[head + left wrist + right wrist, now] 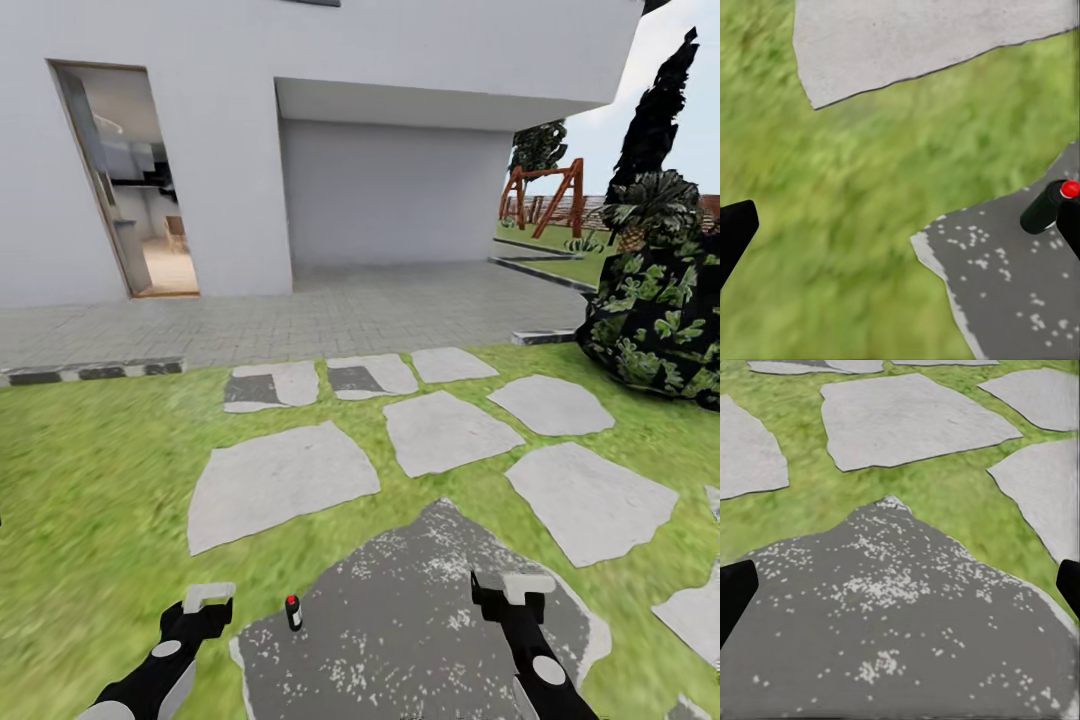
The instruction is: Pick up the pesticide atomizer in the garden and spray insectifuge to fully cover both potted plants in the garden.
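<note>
**Atomizer within reach of the left arm, not yet taken**

On the edge of the dark mottled paved area (420,610), close to where it meets the lawn (90,480), stands the pesticide atomizer (293,612). It is a very small dark bottle with a red top, and it is upright. From the left wrist view the same bottle (1048,205) appears at the side of the picture, on the grey paving, just beside the grass.

The left gripper (205,603) hangs low over the grass, near the bottle but not touching it. Its two fingers are spread widely and nothing is between them; a dark fingertip (733,232) shows at each side border of the wrist picture. I judge it is held so because the bottle must pass between the fingers before they close.

The right gripper (512,592) is over the paved area, well apart from the bottle. Its fingers are also wide apart and hold nothing, with bare paving (900,630) between them. It is probably only waiting.

Pale stepping stones (440,430) lead across the lawn toward a white house (250,150). A dark bush (660,320) is at the right. For the next move the left arm should, I think, shift toward the bottle, because the bottle is not centered between the fingers now. The bottle is small and could tip easily.
</note>
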